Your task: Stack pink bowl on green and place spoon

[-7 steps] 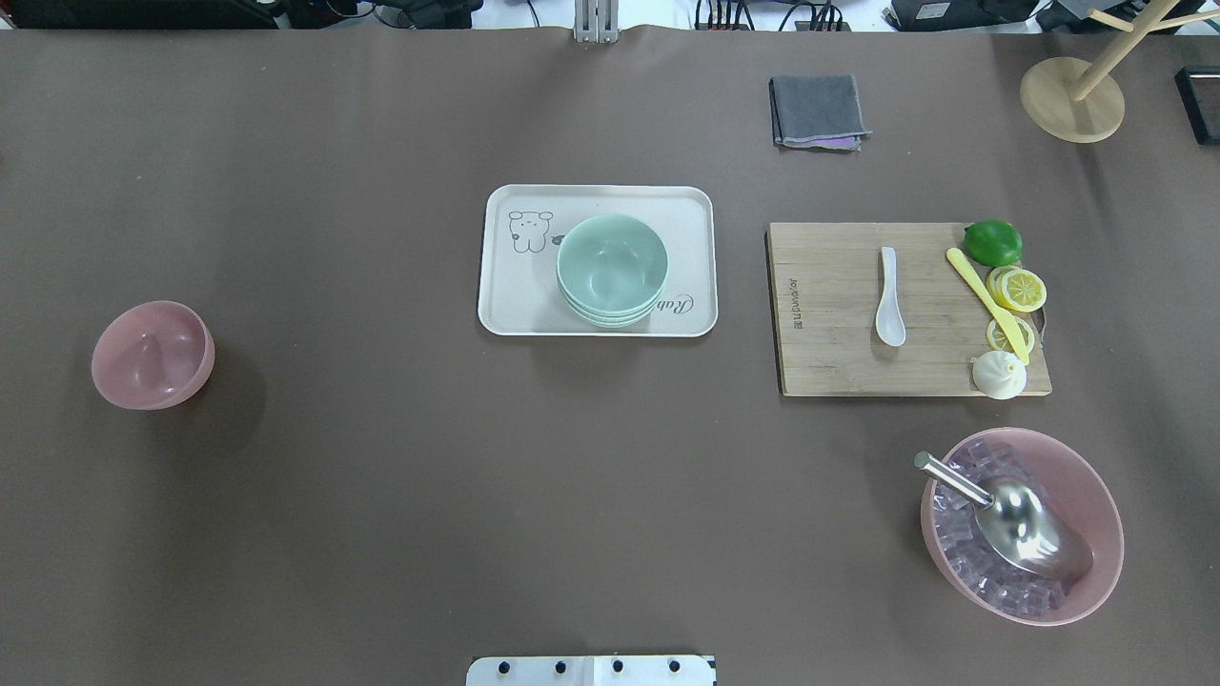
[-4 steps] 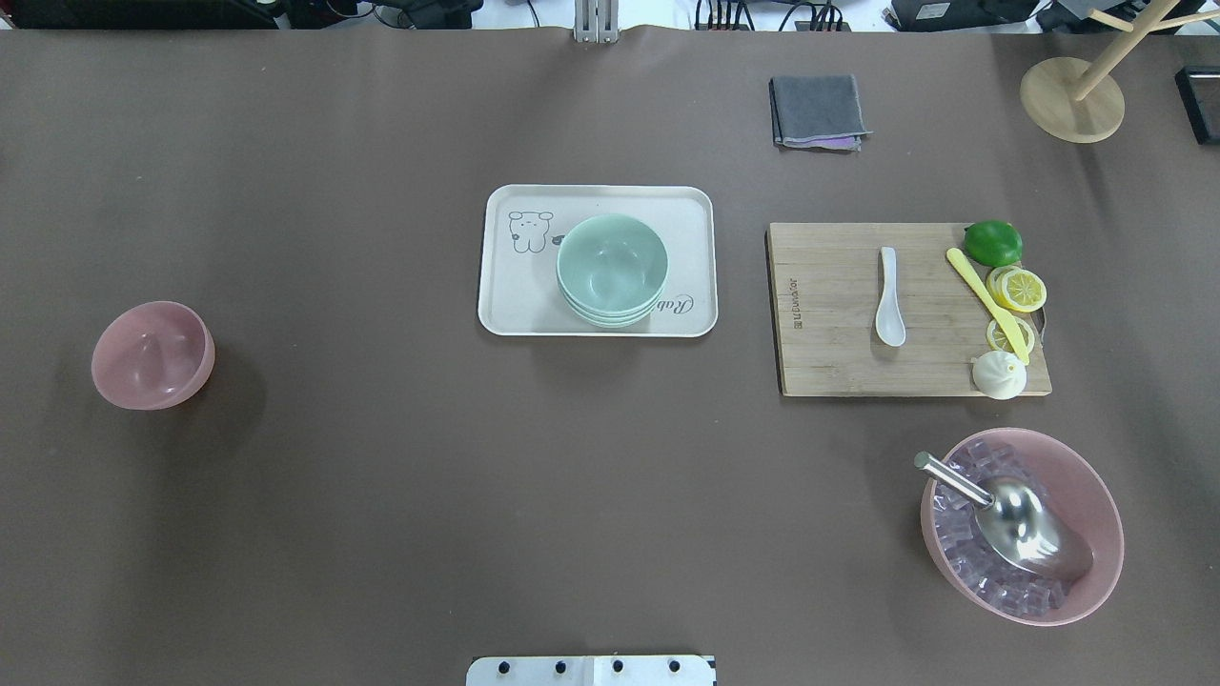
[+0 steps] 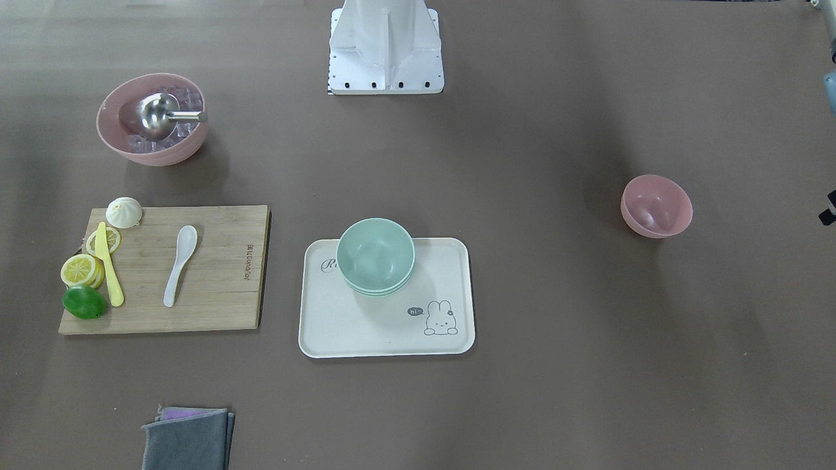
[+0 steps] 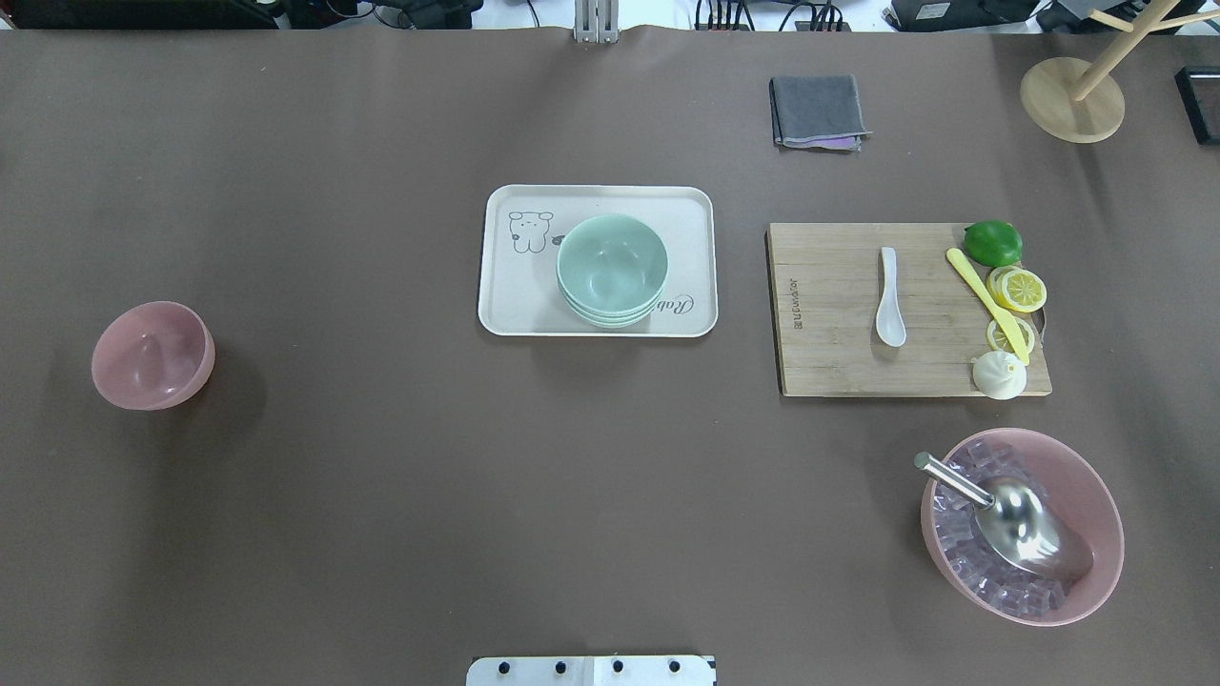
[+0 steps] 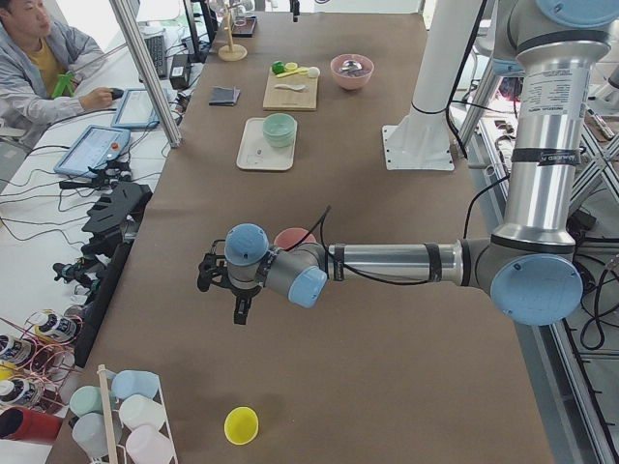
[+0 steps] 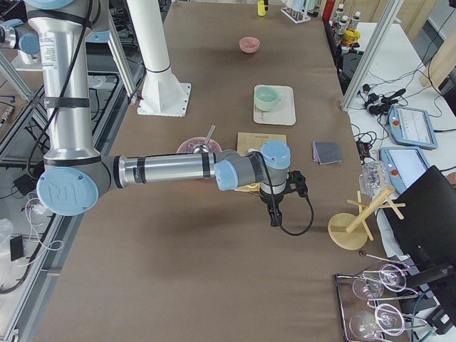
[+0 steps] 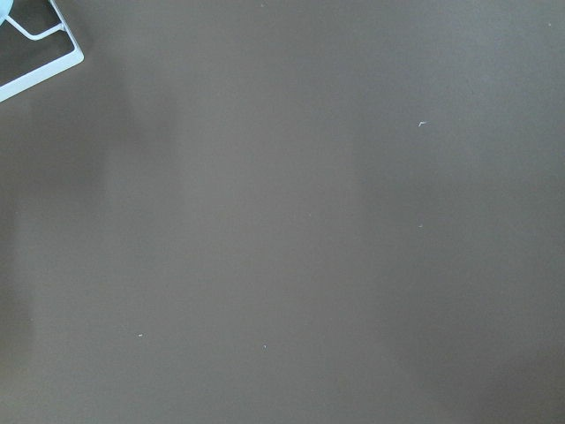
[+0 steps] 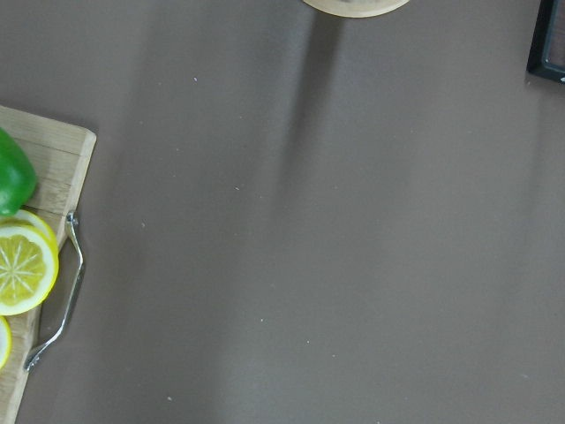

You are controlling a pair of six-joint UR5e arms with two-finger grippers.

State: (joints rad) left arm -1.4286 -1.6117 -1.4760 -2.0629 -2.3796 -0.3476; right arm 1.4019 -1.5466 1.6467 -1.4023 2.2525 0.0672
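A small pink bowl (image 4: 152, 355) stands alone on the brown table at the far left; in the front-facing view (image 3: 656, 205) it is at the right. A stack of green bowls (image 4: 611, 269) sits on a white tray (image 4: 515, 305) at the middle. A white spoon (image 4: 890, 297) lies on a bamboo cutting board (image 4: 829, 362) to the right. My left gripper (image 5: 239, 311) hangs over bare table beside the pink bowl, seen only from the side. My right gripper (image 6: 273, 219) hangs past the board's end. I cannot tell whether either is open or shut.
The board also holds a lime (image 4: 993, 242), lemon slices, a yellow knife and a bun. A large pink bowl of ice with a metal scoop (image 4: 1022, 538) stands at the front right. A grey cloth (image 4: 818, 111) and a wooden stand (image 4: 1071, 99) are at the back.
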